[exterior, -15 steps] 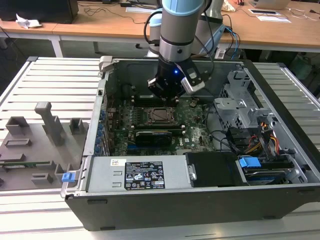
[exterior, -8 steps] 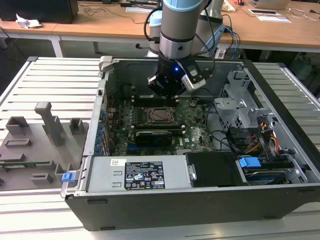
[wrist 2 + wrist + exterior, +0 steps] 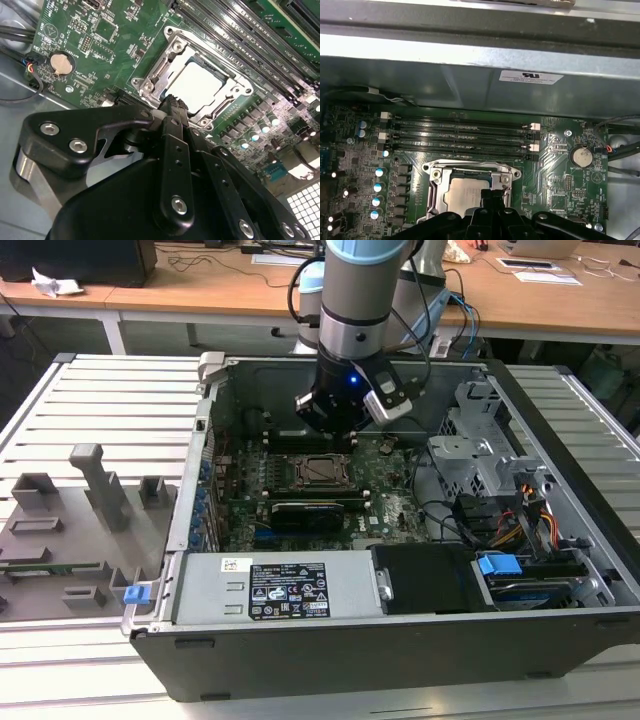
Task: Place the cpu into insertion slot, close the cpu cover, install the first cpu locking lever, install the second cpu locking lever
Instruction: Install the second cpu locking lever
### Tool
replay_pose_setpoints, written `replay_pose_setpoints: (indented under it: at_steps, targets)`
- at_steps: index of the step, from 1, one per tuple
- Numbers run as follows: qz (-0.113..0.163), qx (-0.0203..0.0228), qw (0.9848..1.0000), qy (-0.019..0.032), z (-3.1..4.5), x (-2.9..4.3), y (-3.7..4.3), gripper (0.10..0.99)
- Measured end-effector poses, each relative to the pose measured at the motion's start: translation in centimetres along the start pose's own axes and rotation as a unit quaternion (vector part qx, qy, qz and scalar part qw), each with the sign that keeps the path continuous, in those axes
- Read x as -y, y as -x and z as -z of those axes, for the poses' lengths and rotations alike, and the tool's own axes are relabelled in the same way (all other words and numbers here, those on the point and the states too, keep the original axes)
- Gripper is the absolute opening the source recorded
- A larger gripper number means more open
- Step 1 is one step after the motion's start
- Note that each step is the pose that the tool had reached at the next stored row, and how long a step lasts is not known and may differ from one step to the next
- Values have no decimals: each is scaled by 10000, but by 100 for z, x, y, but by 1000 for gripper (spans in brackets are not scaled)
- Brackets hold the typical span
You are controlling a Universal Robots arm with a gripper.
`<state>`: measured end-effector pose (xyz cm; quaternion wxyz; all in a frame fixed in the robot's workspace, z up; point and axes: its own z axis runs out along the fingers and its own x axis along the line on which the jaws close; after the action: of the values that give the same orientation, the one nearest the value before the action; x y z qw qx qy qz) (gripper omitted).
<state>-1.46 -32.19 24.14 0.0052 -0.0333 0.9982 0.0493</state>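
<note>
Silver-grey cpu [image 3: 200, 90] sits flat in the insertion slot [image 3: 170, 70], on the green motherboard [image 3: 95, 45] inside the open computer case [image 3: 520, 640]. The cpu cover [image 3: 155, 80] is down over it: the metal frame lies around the chip, whose top shows through the window in both wrist views. In the first wrist view the same frame [image 3: 434, 175] rings the cpu [image 3: 465, 192], with the long black memory slots [image 3: 460, 137] just beyond it towards the case wall.

Gripper [image 3: 172, 102] hangs right above the socket; the fingertips [image 3: 492, 197] cover part of the chip in the first wrist view. Jaws are together, no gap between the tips, nothing between them. I cannot tell whether the tips touch the frame or stand just off it.

Exterior view: the arm comes down into the case near its back wall, gripper [image 3: 330, 425] over the socket [image 3: 318, 470]. Grey fixture blocks [image 3: 100, 490] stand on the slatted table [image 3: 110, 400] on the exterior view's left. Coin cell [image 3: 62, 63] is on the board, well apart from the socket.
</note>
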Motion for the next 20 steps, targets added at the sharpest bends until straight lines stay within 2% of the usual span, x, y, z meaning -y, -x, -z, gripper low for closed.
replay_pose_setpoints:
  at_steps: [20]
  targets:
    - [0, 0, 10000, 0, 5, 50, -3, 106]
